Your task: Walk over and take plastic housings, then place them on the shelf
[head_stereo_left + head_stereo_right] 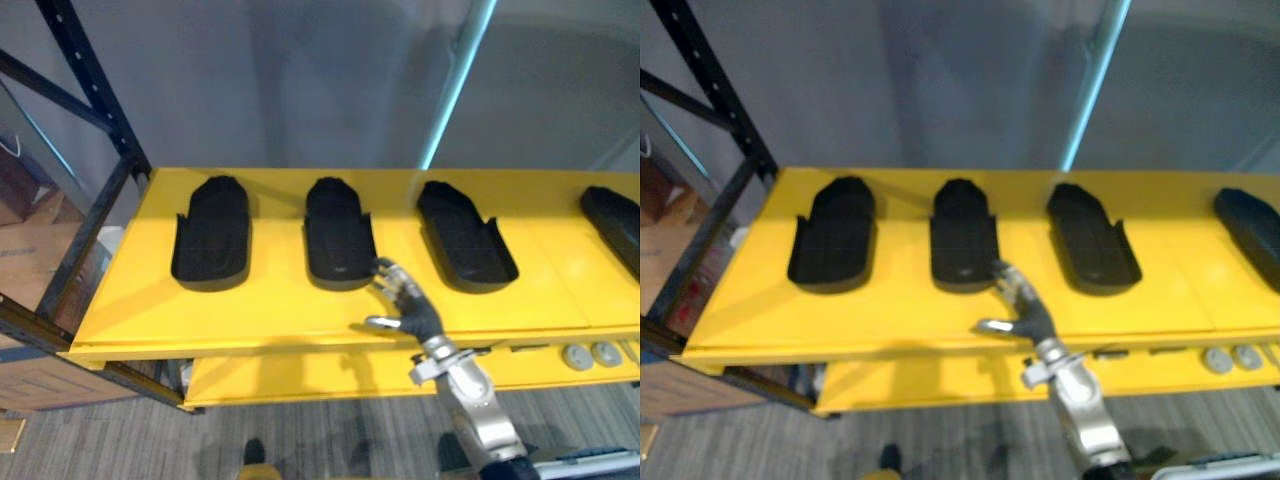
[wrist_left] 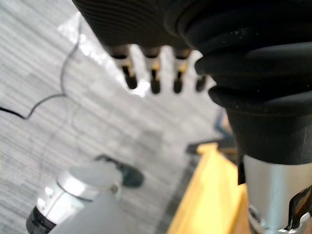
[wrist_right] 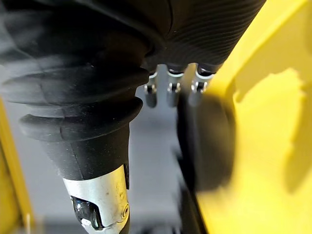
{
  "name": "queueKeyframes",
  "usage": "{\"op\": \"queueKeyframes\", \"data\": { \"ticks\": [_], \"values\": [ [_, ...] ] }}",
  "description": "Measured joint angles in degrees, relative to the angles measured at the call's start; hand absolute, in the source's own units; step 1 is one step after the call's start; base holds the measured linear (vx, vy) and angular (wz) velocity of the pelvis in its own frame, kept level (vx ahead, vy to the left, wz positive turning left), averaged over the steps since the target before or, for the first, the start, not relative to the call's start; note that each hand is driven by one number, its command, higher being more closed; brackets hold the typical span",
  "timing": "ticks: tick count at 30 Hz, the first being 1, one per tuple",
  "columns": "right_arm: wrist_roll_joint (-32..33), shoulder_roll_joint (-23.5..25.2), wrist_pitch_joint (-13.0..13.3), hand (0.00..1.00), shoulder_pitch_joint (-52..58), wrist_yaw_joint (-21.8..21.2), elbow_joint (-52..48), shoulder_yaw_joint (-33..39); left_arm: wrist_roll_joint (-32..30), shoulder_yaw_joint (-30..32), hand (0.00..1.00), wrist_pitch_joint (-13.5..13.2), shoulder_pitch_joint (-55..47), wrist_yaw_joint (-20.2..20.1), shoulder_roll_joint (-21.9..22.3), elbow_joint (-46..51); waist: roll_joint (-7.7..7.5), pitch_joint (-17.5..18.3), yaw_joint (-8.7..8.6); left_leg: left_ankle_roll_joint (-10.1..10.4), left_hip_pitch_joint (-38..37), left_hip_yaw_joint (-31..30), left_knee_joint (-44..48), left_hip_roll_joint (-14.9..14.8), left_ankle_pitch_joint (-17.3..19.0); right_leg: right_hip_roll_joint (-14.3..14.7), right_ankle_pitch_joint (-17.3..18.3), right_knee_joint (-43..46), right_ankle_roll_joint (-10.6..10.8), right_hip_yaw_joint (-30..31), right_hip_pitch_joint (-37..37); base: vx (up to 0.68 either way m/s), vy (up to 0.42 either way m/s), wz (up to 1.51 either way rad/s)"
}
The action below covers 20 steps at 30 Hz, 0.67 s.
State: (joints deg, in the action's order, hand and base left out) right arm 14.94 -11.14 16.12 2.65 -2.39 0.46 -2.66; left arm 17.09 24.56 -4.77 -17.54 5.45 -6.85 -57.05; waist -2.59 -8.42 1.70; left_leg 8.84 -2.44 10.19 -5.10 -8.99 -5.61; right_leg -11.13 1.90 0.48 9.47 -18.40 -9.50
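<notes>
Matte black rounded housings [image 1: 339, 235], glossy yellow flat shelf [image 1: 260, 310]

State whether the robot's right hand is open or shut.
Open: the right hand stretches straight fingers to the second housing from left, thumb spread, gripping nothing.

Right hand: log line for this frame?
right hand open, fingertips at housing second from left on shelf | left hand open above floor

Row of four long black plastic housings [image 1: 832, 245] lying flat on a yellow metal shelf [image 1: 890, 315]. Right hand [image 1: 1028, 315] at 5 o'clock of the second housing [image 1: 963, 245], fingers relaxed, tips at its near corner. Two round grey discs [image 1: 1230, 358] at 4 o'clock of the hand.
</notes>
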Motion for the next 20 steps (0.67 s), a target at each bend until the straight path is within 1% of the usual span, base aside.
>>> {"op": "queueKeyframes", "data": {
  "ticks": [1, 2, 3, 5, 6, 7, 8, 9, 10, 12, 13, 14, 16, 18, 19, 20],
  "values": [
    [0.0, 0.67, 0.58, 0.0, 0.14, 1.07, -0.12, 2.02, -0.03, 0.38, 0.0, 0.0, 0.01, 0.02, 0.21, 0.0, 0.04, -0.01, -0.25, -0.01, -0.2, 0.19, 0.0, -0.03, 0.04, 0.01, 0.0, 0.01, 0.0, 0.22, -0.02, -0.01, -0.004, -0.35],
    [-0.25, 2.15, 2.47, 0.0, 0.79, 5.2, -0.18, 7.65, -0.16, 1.47, 0.0, 0.53, 0.08, 0.44, 0.88, 0.0, 0.04, 0.04, -0.97, 0.12, -0.74, 1.36, 0.0, -0.27, 0.31, 0.13, 0.0, 0.06, -0.01, 1.42, 0.27, -0.01, -0.004, -0.4],
    [-1.38, 3.12, 4.3, 0.0, 1.95, 9.45, -0.32, 12.56, -0.19, 1.74, 0.0, 1.78, 0.29, 0.82, 1.13, -0.03, -0.04, 0.2, -1.69, 0.2, -1.06, 2.38, 0.0, -0.51, 0.44, 0.25, -0.05, 0.1, 0.01, 2.51, 0.79, 0.0, -0.005, -0.49],
    [-1.88, 3.9, 6.27, 0.0, 4.54, 15.14, -0.23, 18.75, -0.07, 1.81, 0.0, 3.23, 0.41, 1.09, 1.31, -0.18, 0.14, 0.58, -2.87, 0.28, -1.56, 3.48, 0.0, -0.65, 0.78, 0.29, -0.07, 0.15, 0.02, 3.47, 1.1, 0.01, -0.005, -0.37],
    [-1.41, 4.48, 7.58, 0.0, 6.64, 18.02, 0.32, 22.66, 0.04, 1.83, 0.0, 4.16, 0.53, 1.23, 1.4, -0.19, 0.13, 1.34, -3.84, 0.45, -1.65, 4.63, 0.01, -0.77, 1.06, 0.32, -0.1, 0.16, 0.02, 4.54, 1.72, 0.02, 0.001, -0.35],
    [-1.05, 4.9, 8.43, 0.0, 7.77, 19.73, 1.29, 25.14, 0.11, 1.88, 0.0, 4.58, 0.61, 1.37, 1.51, -0.19, 0.37, 1.62, -4.27, 0.52, -1.88, 5.25, 0.01, -0.83, 1.23, 0.33, -0.12, 0.1, 0.03, 5.05, 1.79, 0.02, 0.003, -0.36],
    [-1.07, 5.15, 9.07, 0.0, 8.52, 20.53, 2.43, 26.58, 0.23, 1.87, 0.0, 4.94, 0.84, 1.7, 1.59, -0.19, 0.42, 1.69, -4.74, 0.58, -2.4, 5.73, 0.0, -0.89, 1.4, 0.36, -0.12, 0.1, 0.02, 5.48, 1.78, 0.03, 0.0, -0.36],
    [-1.28, 5.39, 9.43, 0.0, 9.51, 22.24, 5.47, 28.8, 0.54, 1.87, 0.0, 5.33, 1.11, 2.34, 1.8, -0.22, 0.54, 1.88, -5.63, 0.72, -3.01, 6.65, 0.0, -1.0, 1.63, 0.41, -0.12, 0.07, 0.02, 6.21, 1.65, 0.03, -0.001, -0.36],
    [-1.47, 5.73, 10.13, 0.0, 10.84, 23.57, 9.26, 30.28, 0.68, 1.87, 0.0, 6.15, 1.9, 2.49, 1.91, -0.23, 0.69, 2.02, -5.78, 0.78, -3.73, 7.86, 0.0, -1.14, 1.72, 0.48, -0.12, 0.06, 0.02, 7.04, 1.49, 0.03, -0.001, -0.37],
    [-1.63, 6.75, 10.2, 0.0, 11.77, 24.11, 14.16, 31.59, 0.98, 1.9, 0.0, 6.29, 2.68, 2.89, 2.52, -0.13, 0.98, 2.15, -5.79, 0.86, -4.52, 8.81, -0.04, -1.35, 1.89, 0.61, -0.12, 0.06, 0.02, 7.76, 1.43, 0.01, -0.006, -0.25],
    [-1.69, 8.0, 10.07, 0.0, 12.59, 24.96, 18.48, 32.41, 1.01, 1.92, 0.0, 6.75, 3.53, 3.03, 3.37, -0.14, 1.43, 2.47, -5.79, 0.88, -4.67, 9.11, -0.04, -1.47, 1.99, 0.67, -0.12, 0.07, 0.02, 7.9, 1.44, -0.01, -0.01, -0.14],
    [-1.91, 8.42, 9.87, 0.0, 12.71, 25.28, 19.97, 32.45, 1.07, 1.92, 0.0, 6.99, 3.78, 3.03, 3.67, -0.15, 1.59, 2.57, -5.78, 0.86, -4.67, 9.15, -0.04, -1.49, 2.01, 0.68, -0.12, 0.06, 0.02, 7.9, 1.44, -0.02, -0.01, -0.05],
    [-2.31, 9.76, 8.82, 0.0, 12.8, 26.34, 24.58, 32.42, 1.11, 2.05, 0.0, 7.71, 4.08, 3.17, 4.77, -0.15, 1.59, 2.87, -5.69, 0.8, -4.73, 9.39, -0.05, -1.54, 2.14, 0.66, -0.13, 0.05, 0.02, 7.89, 1.43, 0.0, 0.0, 0.0],
    [-2.3, 11.52, 6.14, 0.0, 13.01, 26.25, 30.29, 32.39, 2.48, 2.24, 0.0, 8.73, 3.98, 3.27, 5.71, -0.35, 1.81, 3.21, -5.45, 0.54, -5.85, 10.66, -0.05, -1.59, 2.73, 0.29, -0.12, -0.24, 0.02, 7.86, 0.36, 0.0, 0.0, 0.0],
    [-2.3, 11.93, 5.56, 0.0, 13.04, 26.22, 31.97, 32.39, 2.76, 2.24, 0.0, 8.86, 3.91, 3.27, 5.78, -0.39, 1.78, 3.27, -5.4, 0.5, -6.11, 11.23, -0.05, -1.67, 2.82, 0.29, -0.1, -0.29, 0.01, 7.78, 0.21, 0.0, 0.0, 0.0],
    [-2.24, 12.52, 3.7, 0.0, 12.96, 25.58, 35.43, 32.42, 2.78, 2.26, 0.0, 9.09, 3.91, 3.28, 5.85, -0.39, 1.64, 3.25, -5.21, 0.62, -6.47, 11.64, -0.05, -1.58, 2.99, 0.27, -0.03, -0.33, -0.07, 7.74, -0.07, 0.0, 0.0, 0.0]
  ]
}}
